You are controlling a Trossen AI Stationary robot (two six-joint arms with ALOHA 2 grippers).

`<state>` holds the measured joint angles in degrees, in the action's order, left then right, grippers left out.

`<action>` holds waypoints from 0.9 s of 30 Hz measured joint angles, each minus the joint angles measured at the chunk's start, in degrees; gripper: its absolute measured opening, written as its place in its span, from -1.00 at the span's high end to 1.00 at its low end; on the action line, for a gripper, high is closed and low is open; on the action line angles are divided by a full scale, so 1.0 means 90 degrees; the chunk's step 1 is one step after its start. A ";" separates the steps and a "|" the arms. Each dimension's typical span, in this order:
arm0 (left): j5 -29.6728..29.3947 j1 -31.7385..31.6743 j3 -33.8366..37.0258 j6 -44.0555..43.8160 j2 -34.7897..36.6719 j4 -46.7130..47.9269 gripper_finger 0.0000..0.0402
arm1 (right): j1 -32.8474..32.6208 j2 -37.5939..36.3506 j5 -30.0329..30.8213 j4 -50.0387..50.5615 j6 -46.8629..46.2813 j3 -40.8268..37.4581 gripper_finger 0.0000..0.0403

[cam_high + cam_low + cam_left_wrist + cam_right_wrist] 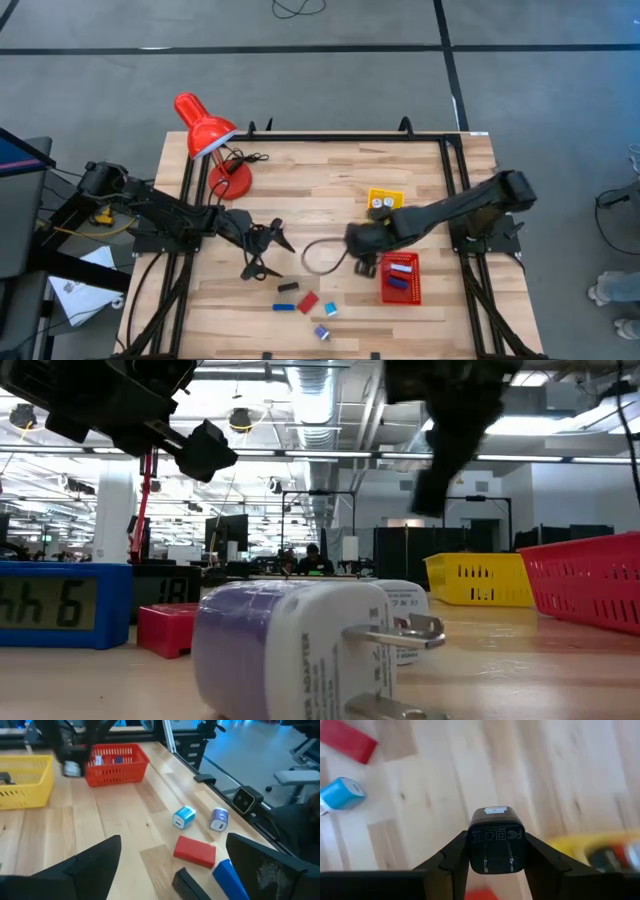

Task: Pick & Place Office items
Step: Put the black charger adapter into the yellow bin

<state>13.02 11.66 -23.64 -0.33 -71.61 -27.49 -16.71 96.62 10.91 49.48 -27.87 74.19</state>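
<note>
Small office items lie loose on the wooden table near its front edge: a red block (308, 301), a blue bar (283, 307), a black piece (288, 287), a light-blue plug adapter (184, 816) and a purple-and-white one (290, 650). My left gripper (265, 245) hangs open above the table just behind them, with nothing between its fingers (95, 865). My right gripper (362, 250) is up in the air left of the red basket, shut on a black plug adapter (496, 837). My right gripper pinches the black plug adapter by two opposite side faces (470, 845) between its two fingers. The adapter's two metal prongs (497, 862) point back toward the wrist. The fingers slant steeply down from the table's right side. The adapter is lifted clear of the table.
A red mesh basket (400, 278) holding a few pieces stands right of my right gripper, and a yellow tray (385, 200) stands behind it. A red desk lamp (210, 135) stands at the far left. A blue clock (60, 605) and a red block (168, 628) sit close to the low camera.
</note>
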 joint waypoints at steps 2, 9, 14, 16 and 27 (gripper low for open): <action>0.0000 -0.0027 0.0000 0.0011 -0.0002 -0.0044 -0.78 | 0.0158 -0.0499 0.0079 -0.0031 -0.0393 -0.0440 0.29; 0.0005 -0.0027 0.0002 0.0013 0.0000 -0.0104 -0.76 | 0.1001 -0.1632 0.0129 0.0339 -0.1706 -0.1492 0.29; 0.0007 -0.0027 0.0002 0.0011 0.0000 -0.0100 -0.75 | 0.1308 -0.1698 0.0085 0.0833 -0.1826 -0.1714 0.29; 0.0008 -0.0027 0.0002 0.0012 -0.0001 -0.0098 -0.75 | 0.1379 -0.1696 0.0064 0.0742 -0.1762 -0.1812 0.29; 0.0012 -0.0027 0.0002 0.0011 -0.0002 -0.0092 -0.75 | 0.1460 -0.1238 -0.0113 0.0353 -0.1867 -0.2251 0.28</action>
<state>13.13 11.42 -23.62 -0.23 -71.64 -28.32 -3.57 85.48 9.89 52.65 -44.67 53.93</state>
